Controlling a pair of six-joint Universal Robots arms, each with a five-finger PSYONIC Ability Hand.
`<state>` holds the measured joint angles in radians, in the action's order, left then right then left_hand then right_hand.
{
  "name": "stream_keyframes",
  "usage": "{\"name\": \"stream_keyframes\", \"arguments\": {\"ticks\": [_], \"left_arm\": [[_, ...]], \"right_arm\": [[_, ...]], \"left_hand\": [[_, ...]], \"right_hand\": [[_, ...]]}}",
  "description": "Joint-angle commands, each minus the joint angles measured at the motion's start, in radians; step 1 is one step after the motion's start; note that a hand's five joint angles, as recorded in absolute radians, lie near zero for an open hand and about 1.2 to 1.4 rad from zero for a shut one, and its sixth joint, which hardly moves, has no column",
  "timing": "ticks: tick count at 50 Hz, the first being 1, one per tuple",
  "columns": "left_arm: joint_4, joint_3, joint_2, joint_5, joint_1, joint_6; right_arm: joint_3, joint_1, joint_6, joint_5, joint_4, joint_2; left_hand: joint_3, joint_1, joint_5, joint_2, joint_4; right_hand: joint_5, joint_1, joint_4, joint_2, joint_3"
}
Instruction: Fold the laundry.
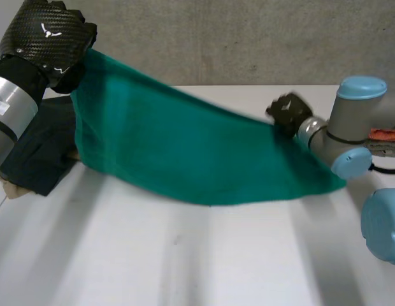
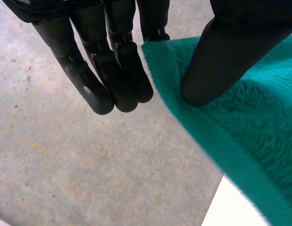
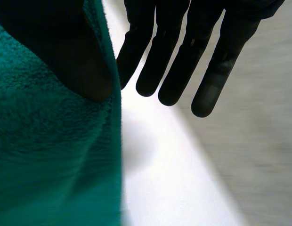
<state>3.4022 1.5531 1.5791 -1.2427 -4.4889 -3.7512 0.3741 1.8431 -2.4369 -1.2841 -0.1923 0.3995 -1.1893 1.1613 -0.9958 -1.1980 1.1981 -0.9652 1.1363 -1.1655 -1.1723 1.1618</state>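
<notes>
A green towel (image 1: 185, 153) hangs stretched in the air above the white table (image 1: 185, 255), sloping down from upper left to right. My left hand (image 1: 48, 35) is raised high at the towel's upper left corner. In the left wrist view its thumb (image 2: 216, 61) presses the hemmed corner of the towel (image 2: 259, 117) against the straight fingers (image 2: 113, 80). My right hand (image 1: 288, 111) is lower, at the towel's far right edge. There the thumb (image 3: 75, 61) pins the towel (image 3: 52, 160) near its edge, beside the straight fingers (image 3: 179, 70). The towel's lower edge sags near the table.
A dark navy cloth (image 1: 38, 153) lies on the table at the left, partly behind the towel, with a beige item (image 1: 13, 189) under its near corner. Something orange (image 1: 385, 134) lies behind my right arm. A grey wall runs behind the table.
</notes>
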Motion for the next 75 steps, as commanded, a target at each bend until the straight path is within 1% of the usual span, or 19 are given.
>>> {"name": "stream_keyframes", "arguments": {"ticks": [1, 4, 5, 8, 12, 16, 19, 27, 32, 35, 38, 41, 42, 44, 46, 52, 58, 69, 75], "left_arm": [[0.072, -0.233, 0.246, -0.038, -0.041, 0.050], [0.065, -0.404, 0.337, -0.115, -0.042, 0.066], [0.052, -0.529, 0.393, -0.176, -0.042, 0.083], [0.000, -0.768, 0.493, -0.279, -0.041, 0.141], [-0.093, -1.005, 0.597, -0.311, -0.027, 0.212], [-0.155, -1.088, 0.642, -0.305, -0.015, 0.250], [-0.164, -1.068, 0.650, -0.304, -0.018, 0.264], [-0.147, -0.800, 0.653, -0.270, -0.044, 0.281], [-0.124, -0.607, 0.685, -0.215, -0.055, 0.277], [-0.118, -0.542, 0.700, -0.204, -0.059, 0.274], [-0.124, -0.476, 0.707, -0.192, -0.073, 0.257], [-0.123, -0.430, 0.662, -0.167, -0.090, 0.232], [-0.124, -0.421, 0.644, -0.155, -0.092, 0.229], [-0.127, -0.404, 0.589, -0.124, -0.090, 0.222], [-0.135, -0.398, 0.546, -0.110, -0.084, 0.223], [-0.207, -0.396, 0.365, -0.092, -0.018, 0.229], [-0.251, -0.410, 0.239, -0.092, 0.036, 0.229], [-0.307, -0.487, 0.064, -0.073, 0.117, 0.229], [-0.365, -0.557, 0.024, -0.080, 0.146, 0.231]], "right_arm": [[-0.171, 0.014, -0.071, -0.279, 0.411, 0.114], [-0.155, 0.016, -0.111, -0.285, 0.528, 0.205], [-0.121, 0.019, -0.135, -0.281, 0.583, 0.261], [-0.019, 0.011, -0.154, -0.265, 0.625, 0.368], [0.127, 0.010, -0.156, -0.247, 0.628, 0.456], [0.270, 0.005, -0.154, -0.244, 0.626, 0.513], [0.354, -0.005, -0.154, -0.244, 0.613, 0.536], [0.663, -0.018, -0.182, -0.187, 0.541, 0.559], [0.865, 0.002, -0.189, -0.133, 0.540, 0.497], [0.905, 0.010, -0.185, -0.129, 0.541, 0.454], [0.910, 0.011, -0.165, -0.136, 0.521, 0.409], [0.901, 0.016, -0.148, -0.158, 0.484, 0.412], [0.898, 0.016, -0.148, -0.162, 0.475, 0.416], [0.888, 0.019, -0.155, -0.175, 0.453, 0.441], [0.885, 0.022, -0.169, -0.185, 0.448, 0.461], [0.832, 0.056, -0.324, -0.218, 0.445, 0.501], [0.744, 0.099, -0.484, -0.198, 0.421, 0.455], [0.482, 0.168, -0.679, -0.096, 0.278, 0.240], [0.340, 0.191, -0.735, -0.121, 0.244, 0.125]], "left_hand": [[-0.207, 0.235, -0.226, -0.198, 0.198], [-0.207, 0.235, -0.226, -0.198, 0.198], [-0.207, 0.235, -0.226, -0.198, 0.198], [-0.207, 0.235, -0.226, -0.198, 0.198], [-0.207, 0.235, -0.226, -0.198, 0.198], [-0.207, 0.235, -0.226, -0.198, 0.198], [-0.207, 0.235, -0.226, -0.198, 0.198], [-0.207, 0.235, -0.226, -0.198, 0.198], [-0.207, 0.235, -0.226, -0.198, 0.198], [-0.207, 0.235, -0.226, -0.198, 0.198], [-0.207, 0.235, -0.226, -0.198, 0.198], [-0.207, 0.235, -0.226, -0.198, 0.198], [-0.207, 0.235, -0.226, -0.198, 0.198], [-0.207, 0.235, -0.226, -0.198, 0.198], [-0.207, 0.235, -0.226, -0.198, 0.198], [-0.207, 0.235, -0.226, -0.198, 0.198], [-0.207, 0.235, -0.226, -0.198, 0.198], [-0.207, 0.235, -0.226, -0.198, 0.198], [-0.207, 0.235, -0.226, -0.198, 0.198]], "right_hand": [[-0.256, 0.260, -0.231, -0.224, 0.234], [-0.256, 0.260, -0.231, -0.224, 0.234], [-0.256, 0.260, -0.231, -0.224, 0.234], [-0.256, 0.260, -0.231, -0.224, 0.234], [-0.256, 0.260, -0.231, -0.224, 0.234], [-0.256, 0.260, -0.231, -0.224, 0.234], [-0.256, 0.260, -0.231, -0.224, 0.234], [-0.256, 0.260, -0.231, -0.224, 0.234], [-0.256, 0.260, -0.231, -0.224, 0.234], [-0.256, 0.260, -0.231, -0.224, 0.234], [-0.256, 0.260, -0.231, -0.224, 0.234], [-0.256, 0.260, -0.231, -0.224, 0.234], [-0.154, 0.158, -0.129, -0.122, 0.132], [0.340, -0.337, 0.366, 0.373, -0.362], [0.594, -0.591, 0.620, 0.627, -0.616], [0.950, -0.947, 0.976, 0.983, -0.972], [0.965, -0.962, 0.991, 0.998, -0.987], [0.965, -0.962, 0.991, 0.998, -0.987], [0.965, -0.962, 0.991, 0.998, -0.987]]}}
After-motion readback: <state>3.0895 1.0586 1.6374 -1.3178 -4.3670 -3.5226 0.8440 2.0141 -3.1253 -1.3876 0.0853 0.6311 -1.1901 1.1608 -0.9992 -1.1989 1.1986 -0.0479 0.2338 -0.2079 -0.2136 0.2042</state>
